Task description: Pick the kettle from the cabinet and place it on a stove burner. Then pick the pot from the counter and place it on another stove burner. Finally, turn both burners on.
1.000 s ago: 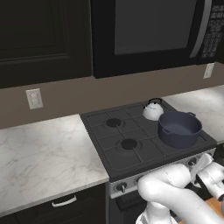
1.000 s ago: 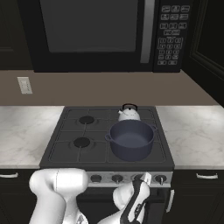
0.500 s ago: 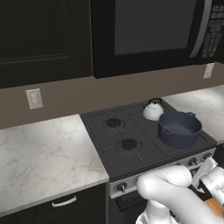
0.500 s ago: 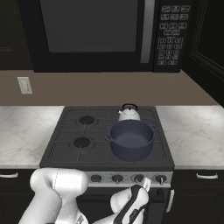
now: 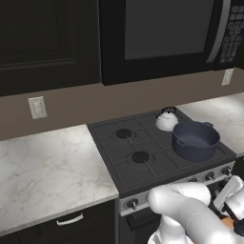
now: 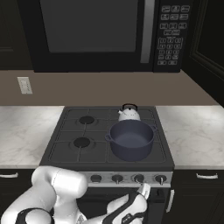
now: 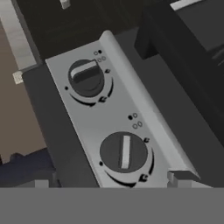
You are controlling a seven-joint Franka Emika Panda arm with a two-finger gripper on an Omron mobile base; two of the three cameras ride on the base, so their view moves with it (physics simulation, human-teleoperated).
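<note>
Spread wide and holding nothing, the two-finger claw [image 7: 113, 179] hangs right in front of the silver control strip [image 7: 109, 127] of the black gas cooktop [image 5: 157, 150]; its grey finger tips [image 7: 179, 178] rise at either side of the bottom of the hand view. Between them sits a round dark knob [image 7: 124, 153] with a pale bar across its face, and a second knob [image 7: 86, 78] of the same kind lies farther along the strip. Whether the fingers touch the strip cannot be told.

From the right base view the claw [image 6: 143, 190] is seen low before the row of dark front knobs [image 6: 139, 178], at the right half of the cooktop front, with the white arm [image 6: 61, 186] bent beneath it.

Above, on the cooktop, the wide round dark blue-grey pot [image 6: 130, 140] with two small loop handles stands over the front right burner. Just behind it, on the back right burner, stands the small squat white-silver kettle [image 6: 128, 113] with its black arched handle; the two stand close together. The two round dark left burners [image 6: 82, 142] lie bare under the grates.

White-grey marbled stone counter [image 5: 45, 164] runs on both sides of the cooktop. A black microwave [image 6: 98, 33] with a keypad hangs over it, and a dark wall cabinet [image 5: 45, 40] with a panelled door sits to the left in the left base view.
</note>
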